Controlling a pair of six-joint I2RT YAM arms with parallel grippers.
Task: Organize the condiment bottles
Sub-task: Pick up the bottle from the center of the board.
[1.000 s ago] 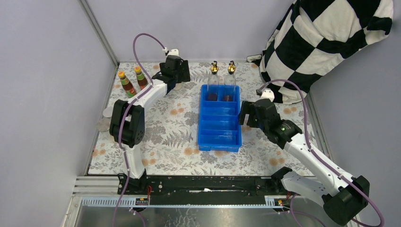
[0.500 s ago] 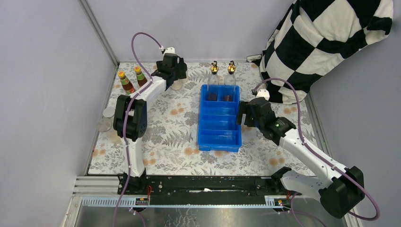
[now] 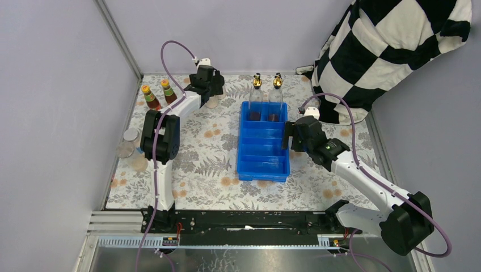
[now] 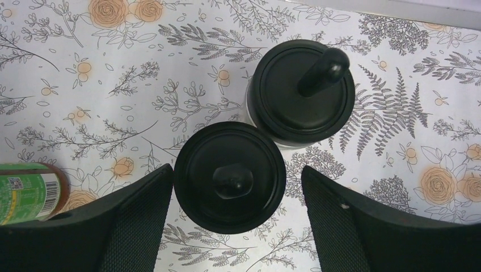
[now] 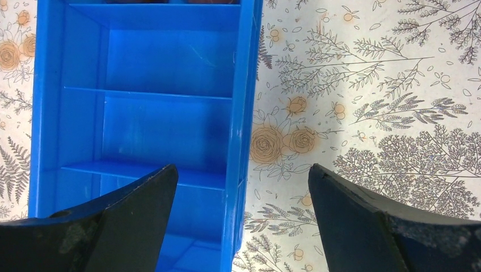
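Two squat black-capped bottles stand side by side at the back of the table. My left gripper [image 4: 237, 175] is open, with the nearer black cap [image 4: 230, 177] between its fingers and the other cap [image 4: 300, 93] just beyond. In the top view the left gripper [image 3: 207, 85] hangs over them [image 3: 212, 102]. Two orange-capped sauce bottles [image 3: 151, 97] stand to the left. Two gold-spouted bottles [image 3: 257, 83] stand in the blue tray's far compartment. Two silver-lidded jars [image 3: 131, 135] sit at the left edge. My right gripper [image 5: 243, 170] is open and empty, straddling the tray's right wall [image 5: 245, 85].
The blue divided tray [image 3: 262, 164] lies mid-table, its nearer compartments empty. A green-labelled sauce bottle [image 4: 25, 192] lies just left of my left finger. A black-and-white checked cloth [image 3: 391, 45] is at the back right. Grey walls close in the left side and back.
My left gripper has shifted slightly left over the black-capped bottles. My right gripper has edged left toward the tray's right wall.
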